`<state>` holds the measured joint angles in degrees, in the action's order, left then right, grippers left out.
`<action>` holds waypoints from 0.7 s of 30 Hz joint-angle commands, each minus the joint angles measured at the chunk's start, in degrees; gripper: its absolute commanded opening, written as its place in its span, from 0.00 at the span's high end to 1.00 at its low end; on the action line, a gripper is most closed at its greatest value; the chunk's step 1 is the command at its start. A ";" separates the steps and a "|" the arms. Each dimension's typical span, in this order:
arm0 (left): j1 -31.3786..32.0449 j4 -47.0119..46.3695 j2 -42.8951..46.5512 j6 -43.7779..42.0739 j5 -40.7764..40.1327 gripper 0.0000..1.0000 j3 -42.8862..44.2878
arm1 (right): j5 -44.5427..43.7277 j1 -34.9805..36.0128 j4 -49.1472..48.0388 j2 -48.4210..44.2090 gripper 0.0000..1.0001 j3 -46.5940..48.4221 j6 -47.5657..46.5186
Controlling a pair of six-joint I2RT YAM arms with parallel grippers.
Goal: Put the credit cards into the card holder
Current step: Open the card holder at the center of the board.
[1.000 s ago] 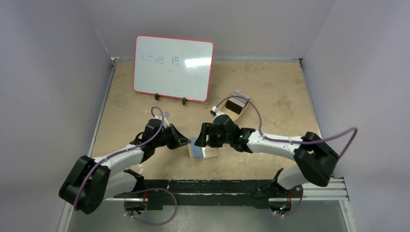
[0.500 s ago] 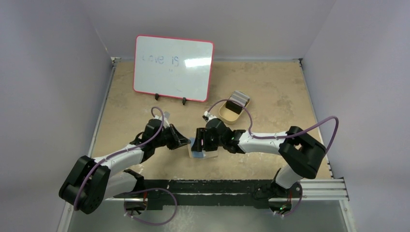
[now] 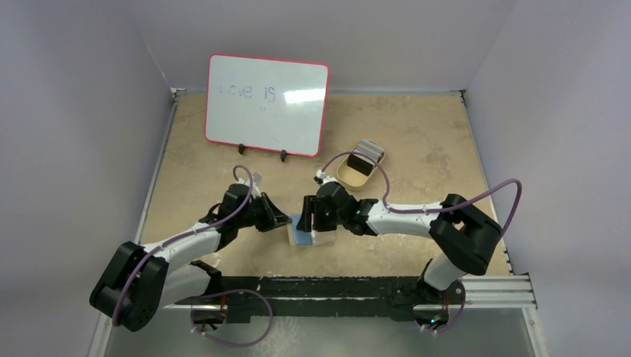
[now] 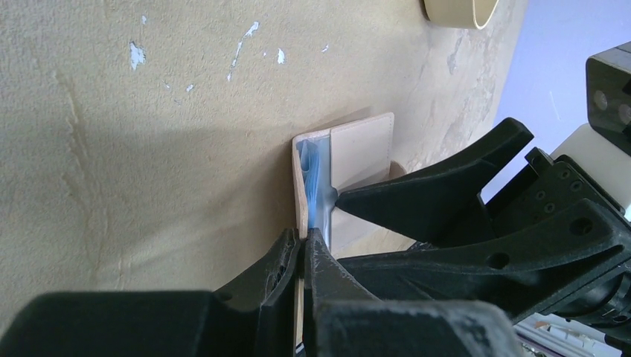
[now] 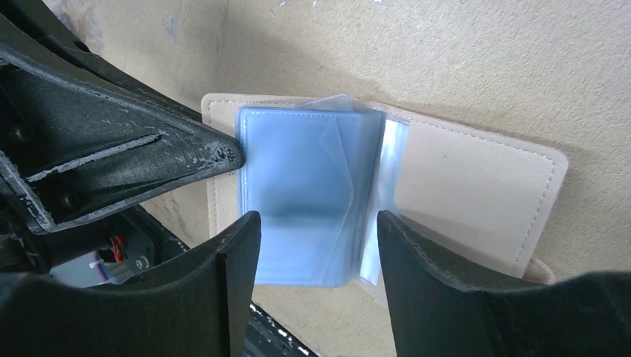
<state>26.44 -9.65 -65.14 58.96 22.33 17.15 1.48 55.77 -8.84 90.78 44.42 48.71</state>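
Note:
The card holder [image 3: 316,239] lies open on the table, tan cover down, blue-grey clear pockets [image 5: 312,186] facing up. My left gripper [image 3: 287,220] is shut on the cover's left edge [image 4: 303,223], its fingertips [image 5: 216,155] meeting at the pockets' rim. Just above the pockets my right gripper [image 3: 309,217] hangs open, one finger on each side of the pocket stack [image 5: 318,230] and nothing gripped. A grey stack that looks like the credit cards [image 3: 367,153] leans in the far end of a tan dish.
The tan oval dish [image 3: 354,173] sits behind my right arm, and its rim [image 4: 457,11] also shows in the left wrist view. A red-rimmed whiteboard [image 3: 266,104] stands at the back left. A black rail [image 3: 335,286] runs along the near table edge.
My right arm has come down a little over the open card holder. Its jaws narrowed slightly. The left gripper has kept its hold.

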 commanded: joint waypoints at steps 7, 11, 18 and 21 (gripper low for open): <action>0.37 -1.42 1.25 -1.05 0.26 1.00 2.13 | 2.34 0.15 -4.05 0.52 0.36 1.48 -0.38; 0.37 -1.42 1.17 -1.00 0.35 1.00 2.11 | 2.23 0.13 -4.10 1.45 0.36 1.55 -0.09; 0.38 -2.47 1.50 -0.89 0.96 1.00 1.84 | 2.06 0.14 -4.25 3.12 0.36 1.59 -0.02; 0.38 -2.48 1.76 -0.92 1.05 1.00 1.76 | 2.25 0.14 -4.58 3.61 0.36 1.63 0.14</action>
<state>26.44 -9.56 -64.90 58.94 22.35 17.17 3.20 55.77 -11.77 93.86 44.42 48.82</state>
